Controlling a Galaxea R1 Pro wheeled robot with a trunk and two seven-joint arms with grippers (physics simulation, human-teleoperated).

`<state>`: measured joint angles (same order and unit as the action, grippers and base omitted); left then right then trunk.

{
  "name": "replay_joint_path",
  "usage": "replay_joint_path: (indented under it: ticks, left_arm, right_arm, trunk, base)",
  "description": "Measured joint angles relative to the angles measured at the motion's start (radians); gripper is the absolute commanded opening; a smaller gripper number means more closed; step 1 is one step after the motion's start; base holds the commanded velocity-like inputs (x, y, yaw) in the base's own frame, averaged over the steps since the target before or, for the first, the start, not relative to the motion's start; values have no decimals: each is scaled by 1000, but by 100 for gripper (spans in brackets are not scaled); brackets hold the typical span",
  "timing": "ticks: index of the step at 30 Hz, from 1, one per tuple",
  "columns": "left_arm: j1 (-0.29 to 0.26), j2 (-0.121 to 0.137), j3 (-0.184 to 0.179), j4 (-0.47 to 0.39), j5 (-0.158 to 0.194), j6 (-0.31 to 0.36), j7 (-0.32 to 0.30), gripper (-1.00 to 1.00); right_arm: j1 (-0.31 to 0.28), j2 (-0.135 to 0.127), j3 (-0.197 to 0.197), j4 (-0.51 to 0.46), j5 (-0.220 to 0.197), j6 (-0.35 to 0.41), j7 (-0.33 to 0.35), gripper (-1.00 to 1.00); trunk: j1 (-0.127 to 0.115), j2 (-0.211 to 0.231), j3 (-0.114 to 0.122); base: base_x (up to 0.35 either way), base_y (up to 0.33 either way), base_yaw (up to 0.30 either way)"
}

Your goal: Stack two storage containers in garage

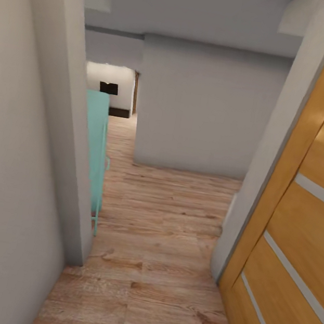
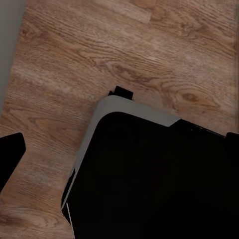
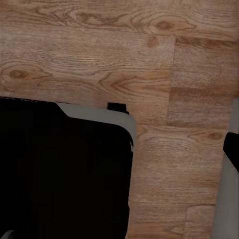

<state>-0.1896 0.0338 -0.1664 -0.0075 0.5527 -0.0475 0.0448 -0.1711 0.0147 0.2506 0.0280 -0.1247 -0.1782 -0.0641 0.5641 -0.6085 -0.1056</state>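
The two storage containers are out of view, and so is the garage. I face a narrow corridor with a light wood plank floor point(image 1: 162, 225). In the left wrist view, a dark fingertip point(image 2: 9, 158) of my left gripper point(image 2: 119, 149) shows at the frame's edge, with nothing between the fingers. In the right wrist view, a dark fingertip point(image 3: 232, 148) of my right gripper point(image 3: 118, 191) sits at the edge, likewise holding nothing. Both wrist cameras look down at my black, grey-rimmed base point(image 2: 149, 179) point(image 3: 59, 169) over the planks.
An orange wooden door point(image 1: 300, 217) with pale stripes stands open close on the right. A grey wall corner point(image 1: 71, 168) juts in on the left, with a teal piece of furniture point(image 1: 96, 140) behind it. A grey wall point(image 1: 202, 111) blocks straight ahead; the passage runs past its left side to a bright room point(image 1: 113, 77).
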Motion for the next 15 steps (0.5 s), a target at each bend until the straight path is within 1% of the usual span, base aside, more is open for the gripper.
replay_joint_path:
  ticks: [15]
  left_arm:
    - [0, -2, 0, -1, -7, -4, 0, 100]
  right_arm:
    - [-1, 0, 0, 0, -1, 0, 0, 100]
  trunk:
    - [0, 0, 0]
  base:
    - [323, 0, 0]
